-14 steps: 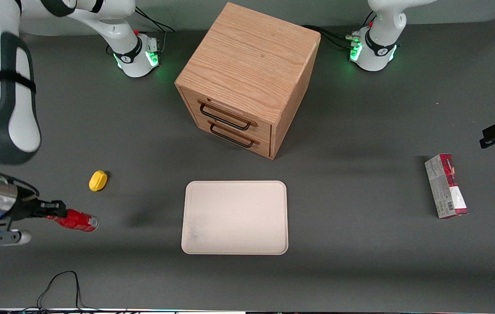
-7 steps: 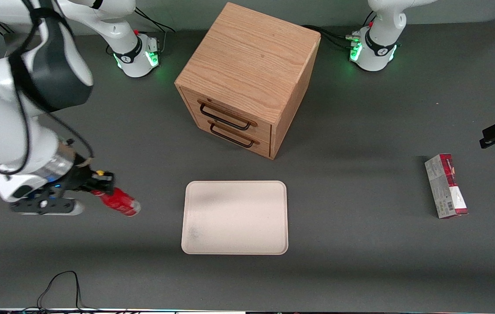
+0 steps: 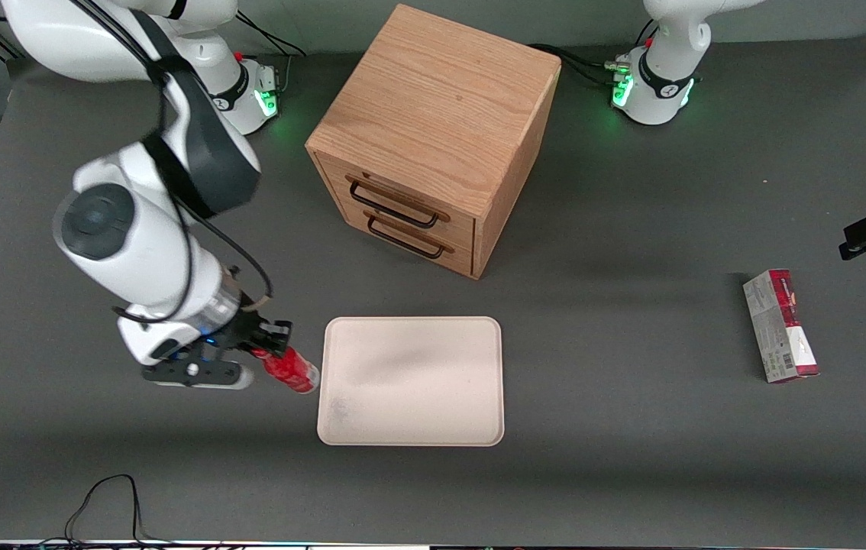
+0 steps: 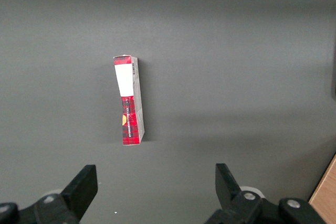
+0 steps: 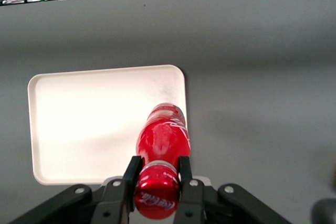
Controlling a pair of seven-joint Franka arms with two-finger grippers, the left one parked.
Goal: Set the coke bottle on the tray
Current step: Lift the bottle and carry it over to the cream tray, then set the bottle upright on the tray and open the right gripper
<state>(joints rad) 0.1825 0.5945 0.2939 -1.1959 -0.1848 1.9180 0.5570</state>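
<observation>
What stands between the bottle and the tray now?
Nothing visible does. The gripper is shut on the bottle and holds it tilted, in the air, right at the edge of the tray nearest the working arm. The cabinet stands farther from the front camera, off the path.

One coke bottle; one tray; one cabinet; one carton.

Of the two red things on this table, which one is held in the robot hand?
The coke bottle, clamped by its cap in the hand beside the tray. The red-and-grey carton lies untouched toward the parked arm's end.
</observation>
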